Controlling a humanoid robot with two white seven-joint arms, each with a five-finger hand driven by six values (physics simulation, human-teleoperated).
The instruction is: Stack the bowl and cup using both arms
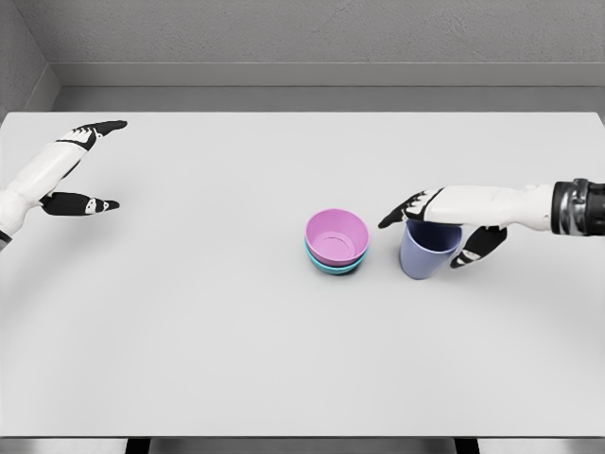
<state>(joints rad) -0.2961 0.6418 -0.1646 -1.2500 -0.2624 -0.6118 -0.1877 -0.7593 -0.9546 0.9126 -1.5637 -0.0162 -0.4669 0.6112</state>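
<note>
A pink bowl [337, 235] sits nested in a teal bowl [334, 266] near the middle of the white table [208, 322]. Just to their right stands a blue-violet cup [428, 251], upright on the table. My right hand [437, 227] reaches in from the right edge and is open around the cup's rim, its fingers [405, 209] across the far side and the thumb [478, 246] on the near right side. My left hand [97, 163] hovers at the far left of the table, fingers spread and holding nothing, far from the bowls.
The table runs back to a grey wall [302, 38]; its front edge [302, 437] lies along the bottom of the view.
</note>
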